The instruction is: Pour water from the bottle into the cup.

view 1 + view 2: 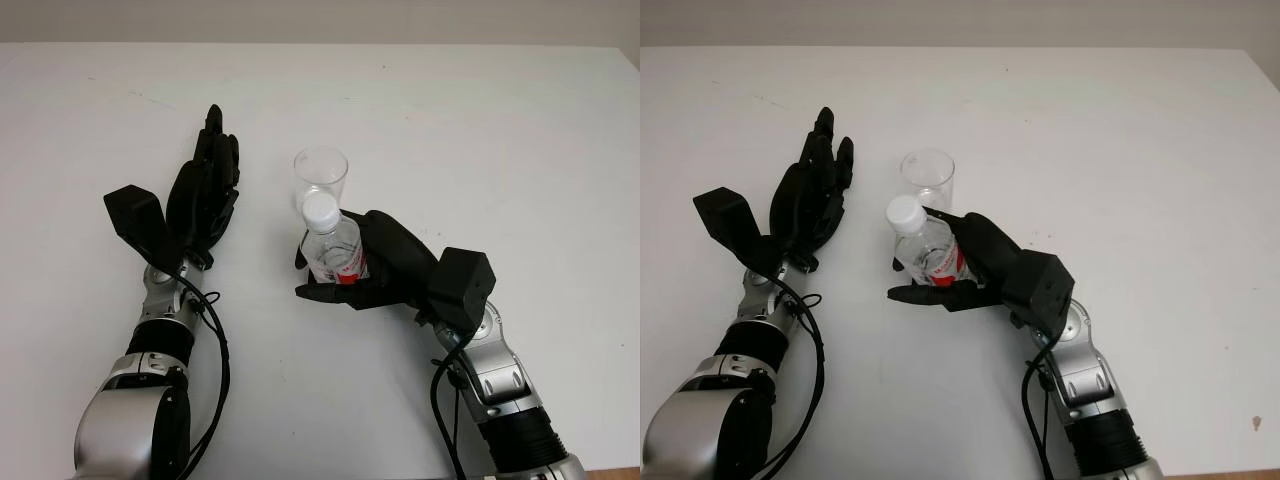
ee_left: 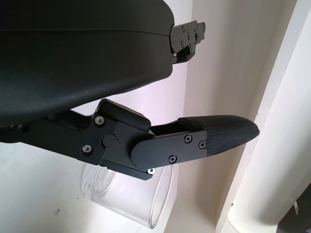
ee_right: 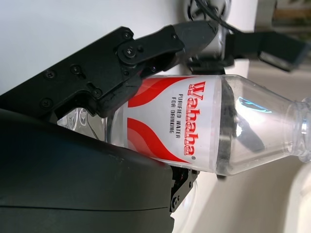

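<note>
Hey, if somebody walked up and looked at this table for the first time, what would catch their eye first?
The right robot hand, near the middle of the white table, grips a clear water bottle with a red and white label and its white cap still on. Just beyond it stands an empty clear cup. The left robot hand is open to the cup's left.

Bottle (image 3: pixel 194 126): clear glossy plastic, smooth printed label, white cap. Cup (image 1: pixel 320 178): clear and glossy, probably plastic. Right hand (image 1: pixel 375 270) and left hand (image 1: pixel 205 195): matt black plastic shells. Table (image 1: pixel 500 140): smooth matt white.
</note>
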Controlling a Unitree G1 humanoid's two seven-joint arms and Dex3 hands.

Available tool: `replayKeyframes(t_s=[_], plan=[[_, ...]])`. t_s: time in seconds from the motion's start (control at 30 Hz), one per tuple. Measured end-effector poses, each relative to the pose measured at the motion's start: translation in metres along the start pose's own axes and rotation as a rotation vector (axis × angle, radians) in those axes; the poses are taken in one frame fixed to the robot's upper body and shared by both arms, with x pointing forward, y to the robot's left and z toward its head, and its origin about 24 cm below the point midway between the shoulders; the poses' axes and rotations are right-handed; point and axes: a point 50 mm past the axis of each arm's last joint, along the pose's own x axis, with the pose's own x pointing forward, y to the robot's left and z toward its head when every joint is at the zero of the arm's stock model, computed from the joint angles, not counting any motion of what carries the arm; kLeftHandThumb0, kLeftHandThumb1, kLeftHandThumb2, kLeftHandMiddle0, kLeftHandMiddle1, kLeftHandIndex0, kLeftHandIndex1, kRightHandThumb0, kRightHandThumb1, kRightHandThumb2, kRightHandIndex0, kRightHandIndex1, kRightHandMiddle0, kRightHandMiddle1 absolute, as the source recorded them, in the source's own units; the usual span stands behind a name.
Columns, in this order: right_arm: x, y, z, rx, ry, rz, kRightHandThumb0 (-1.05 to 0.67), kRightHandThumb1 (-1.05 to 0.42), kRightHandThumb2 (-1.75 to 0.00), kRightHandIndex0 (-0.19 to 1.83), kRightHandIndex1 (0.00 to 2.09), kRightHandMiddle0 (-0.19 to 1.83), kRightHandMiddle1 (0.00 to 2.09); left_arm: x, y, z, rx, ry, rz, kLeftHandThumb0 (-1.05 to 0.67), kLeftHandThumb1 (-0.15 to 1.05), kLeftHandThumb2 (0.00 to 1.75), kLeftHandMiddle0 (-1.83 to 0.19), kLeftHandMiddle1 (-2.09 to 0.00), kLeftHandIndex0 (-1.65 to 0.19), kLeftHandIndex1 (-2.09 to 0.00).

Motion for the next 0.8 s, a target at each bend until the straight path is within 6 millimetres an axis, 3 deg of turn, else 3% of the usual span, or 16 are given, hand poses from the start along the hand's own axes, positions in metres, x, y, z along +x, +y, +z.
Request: replayKeyframes(t_s=[0.2, 0.47, 0.6, 0.73, 0.8], plan=[[-0.009, -0.021, 0.009, -0.047, -0.041, -0.120, -0.44, -1.05, -0.38, 1.70, 2.09, 1.41, 2.09, 0.000, -0.001, 0.000, 0.005, 0.003, 0.000, -0.86, 1.05, 0.61, 0.19, 0.00, 0.19, 0.00], [-0.029, -0.087, 0.024, -0.244, -0.019, -0.384, -0.36, -1.05, -0.34, 1.22, 2.09, 0.78, 2.09, 0.000, -0.001, 0.000, 0.006, 0.003, -0.001, -0.86, 1.05, 0.61, 0.19, 0.00, 0.19, 0.00], [-0.027, -0.101, 0.027, -0.300, -0.003, -0.441, -0.34, -1.05, -0.33, 1.32, 2.09, 0.88, 2.09, 0.001, -0.001, 0.000, 0.004, 0.003, 0.000, -0.86, 1.05, 0.61, 0.19, 0.00, 0.19, 0.00], [-0.021, -0.107, 0.027, -0.417, 0.041, -0.458, -0.37, -1.05, -0.34, 1.22, 2.09, 0.81, 2.09, 0.001, -0.002, 0.000, 0.006, 0.004, -0.005, -0.85, 1.05, 0.64, 0.19, 0.00, 0.19, 0.00], [-0.015, -0.111, 0.027, -0.476, 0.066, -0.466, -0.35, -1.05, -0.33, 1.27, 2.09, 0.90, 2.09, 0.001, -0.002, 0.000, 0.006, 0.004, -0.009, -0.85, 1.05, 0.64, 0.19, 0.00, 0.19, 0.00]])
